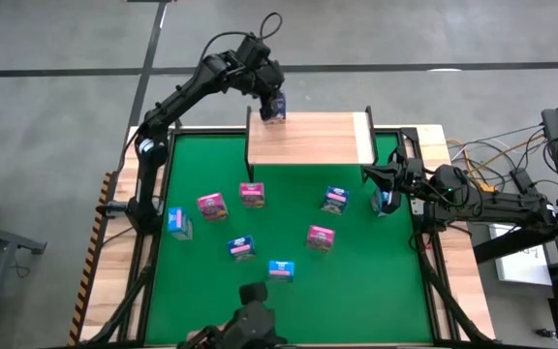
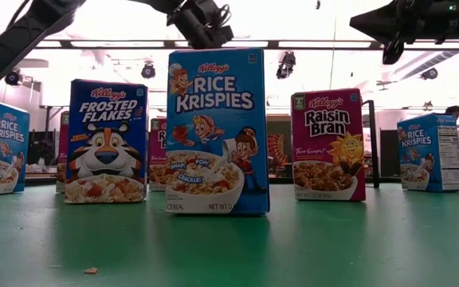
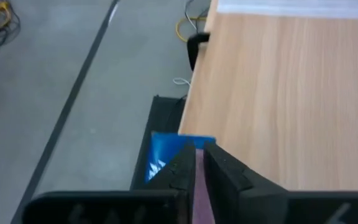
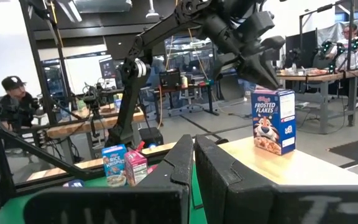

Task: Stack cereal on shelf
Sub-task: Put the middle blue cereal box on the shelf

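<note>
Cereal box [image 1: 275, 107] (shelf [image 1: 308, 139] corner) below left gripper [image 1: 272, 98] fingers.

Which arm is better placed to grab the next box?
Right: the right gripper sits beside a blue box on the table; the left gripper is over the Frosted Flakes box on the shelf.

Grey concrete floor [image 1: 56, 97] surrounds the table, crossed by dark lines [image 1: 148, 53]. Yellow and orange cables [image 1: 487, 155] lie on it beyond the tabletop's right edge. Past the far edge, ceiling spotlights [image 2: 148, 70] hang in a brightly lit room. Wooden workbenches [image 4: 73, 127] stand there; a seated person in a dark cap [image 4: 14, 99] occupies one side.
</note>
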Motion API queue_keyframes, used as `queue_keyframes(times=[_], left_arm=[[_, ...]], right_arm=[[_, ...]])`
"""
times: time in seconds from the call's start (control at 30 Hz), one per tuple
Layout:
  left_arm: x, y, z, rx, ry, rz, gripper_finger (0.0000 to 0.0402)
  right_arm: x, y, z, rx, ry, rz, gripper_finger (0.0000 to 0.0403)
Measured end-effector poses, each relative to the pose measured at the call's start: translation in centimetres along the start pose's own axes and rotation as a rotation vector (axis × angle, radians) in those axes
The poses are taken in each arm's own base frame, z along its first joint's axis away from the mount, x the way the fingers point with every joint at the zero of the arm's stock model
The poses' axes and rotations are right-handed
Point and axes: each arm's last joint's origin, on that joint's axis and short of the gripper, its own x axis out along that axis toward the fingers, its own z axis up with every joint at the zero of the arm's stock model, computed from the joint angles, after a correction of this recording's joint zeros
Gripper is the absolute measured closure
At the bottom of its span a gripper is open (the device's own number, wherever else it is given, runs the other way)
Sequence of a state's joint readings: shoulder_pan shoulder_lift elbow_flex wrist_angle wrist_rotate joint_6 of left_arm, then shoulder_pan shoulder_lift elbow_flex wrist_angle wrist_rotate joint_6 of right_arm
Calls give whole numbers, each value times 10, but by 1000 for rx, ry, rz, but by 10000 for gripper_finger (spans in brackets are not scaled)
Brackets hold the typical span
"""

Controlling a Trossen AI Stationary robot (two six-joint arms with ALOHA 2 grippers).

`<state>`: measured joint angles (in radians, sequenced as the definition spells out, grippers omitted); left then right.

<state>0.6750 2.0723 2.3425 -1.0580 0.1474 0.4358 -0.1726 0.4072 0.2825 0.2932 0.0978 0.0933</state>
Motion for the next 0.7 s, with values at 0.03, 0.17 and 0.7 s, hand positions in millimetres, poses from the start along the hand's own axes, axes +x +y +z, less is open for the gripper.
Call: queue_keyframes(times=[0.03,0.17,0.7], left_arm=[[0,0,-1,-1,7,-3,377],[-1,-1,-2,-2,18,-2,375],[-9,-4,-4,-8,55,-18,394]], right_arm=[[0,0,0,0,0,0,394],[0,0,0,0,-3,0,394],[0,0,1,1,-6,0,394]])
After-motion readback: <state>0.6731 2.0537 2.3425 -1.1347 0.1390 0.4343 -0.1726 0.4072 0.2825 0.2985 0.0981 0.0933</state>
